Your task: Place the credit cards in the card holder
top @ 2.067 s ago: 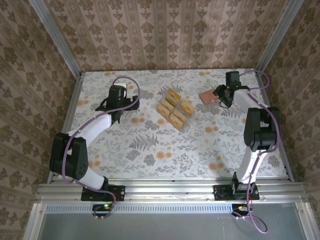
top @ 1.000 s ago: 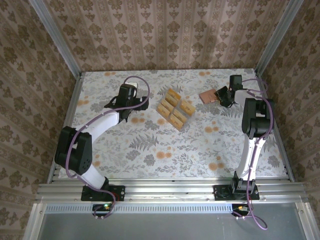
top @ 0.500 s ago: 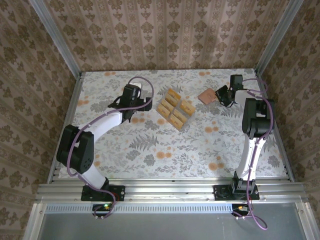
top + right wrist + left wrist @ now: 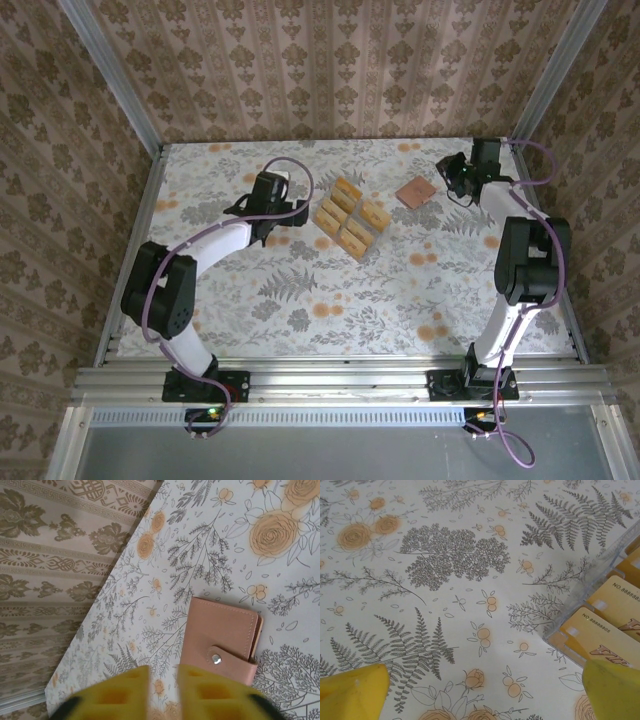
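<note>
Several tan-orange credit cards stand in rows in a clear plastic stand at mid-table. In the left wrist view the nearest cards sit at the right edge. My left gripper hovers just left of the stand. It is wide open with bare tablecloth between its yellow fingertips. The salmon-pink card holder lies flat and snapped closed. My right gripper sits just right of it. This gripper has its jaws a little apart, with nothing in them.
The floral tablecloth covers the table. Patterned walls close in at the back and sides, and a metal corner rail runs close behind my right wrist. Open cloth lies in front of the stand.
My left gripper has moved right, closer to the card stand. My right gripper has drawn back from the card holder toward the far right corner. The holder lies flat on the cloth.
</note>
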`<move>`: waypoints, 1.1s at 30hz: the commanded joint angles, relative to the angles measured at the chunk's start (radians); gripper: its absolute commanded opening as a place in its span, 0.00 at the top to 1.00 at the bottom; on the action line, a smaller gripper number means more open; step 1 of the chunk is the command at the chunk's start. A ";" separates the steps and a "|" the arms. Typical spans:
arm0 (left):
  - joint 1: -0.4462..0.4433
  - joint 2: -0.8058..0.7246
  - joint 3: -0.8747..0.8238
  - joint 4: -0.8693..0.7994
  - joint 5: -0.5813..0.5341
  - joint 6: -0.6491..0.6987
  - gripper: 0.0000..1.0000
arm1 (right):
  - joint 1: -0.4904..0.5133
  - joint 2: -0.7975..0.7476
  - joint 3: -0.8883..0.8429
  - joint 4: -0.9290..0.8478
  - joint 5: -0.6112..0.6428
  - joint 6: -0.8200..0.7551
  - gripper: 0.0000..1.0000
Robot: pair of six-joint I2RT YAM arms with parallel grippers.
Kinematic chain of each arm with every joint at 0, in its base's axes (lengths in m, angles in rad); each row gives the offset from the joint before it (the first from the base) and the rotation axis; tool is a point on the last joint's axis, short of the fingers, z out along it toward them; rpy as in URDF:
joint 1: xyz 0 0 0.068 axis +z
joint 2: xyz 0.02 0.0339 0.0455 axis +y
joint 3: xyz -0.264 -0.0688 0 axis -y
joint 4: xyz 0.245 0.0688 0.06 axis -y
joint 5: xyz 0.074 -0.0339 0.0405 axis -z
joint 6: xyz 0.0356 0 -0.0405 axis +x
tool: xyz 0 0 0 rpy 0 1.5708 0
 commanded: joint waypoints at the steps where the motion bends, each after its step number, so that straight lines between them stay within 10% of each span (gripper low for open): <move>1: -0.010 0.009 0.034 -0.021 0.000 -0.007 0.00 | 0.005 0.066 0.045 -0.066 0.041 -0.050 0.49; 16: -0.025 0.007 0.031 -0.037 -0.005 -0.010 0.00 | -0.017 0.274 0.140 -0.071 0.015 -0.088 0.42; 33: -0.036 0.018 0.042 -0.041 -0.009 -0.009 0.00 | -0.018 0.327 0.169 0.010 -0.082 -0.087 0.58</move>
